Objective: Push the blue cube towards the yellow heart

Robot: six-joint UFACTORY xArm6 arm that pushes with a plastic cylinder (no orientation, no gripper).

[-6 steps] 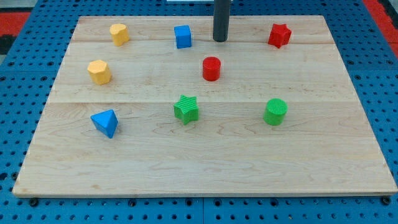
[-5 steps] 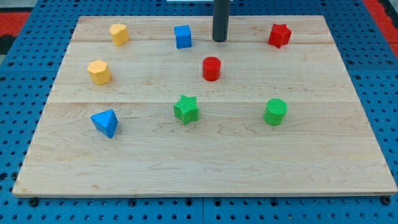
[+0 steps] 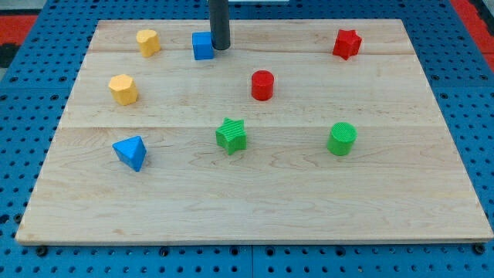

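Note:
The blue cube (image 3: 202, 45) sits near the view's top, left of centre. My tip (image 3: 221, 49) touches the cube's right side. The yellow heart (image 3: 147, 42) lies to the cube's left near the board's top left, a short gap away. A second yellow block (image 3: 123, 89) lies below the heart.
A red cylinder (image 3: 262, 85) stands mid-board, a red star (image 3: 346, 44) at the top right. A green star (image 3: 231, 135) and a green cylinder (image 3: 341, 139) lie lower down, a blue pyramid (image 3: 130, 151) at the lower left. The wooden board (image 3: 255, 208) ends just above the rod.
My tip has moved left from right of the blue cube and pushed the cube leftward, closer to the yellow heart. The other blocks have not moved.

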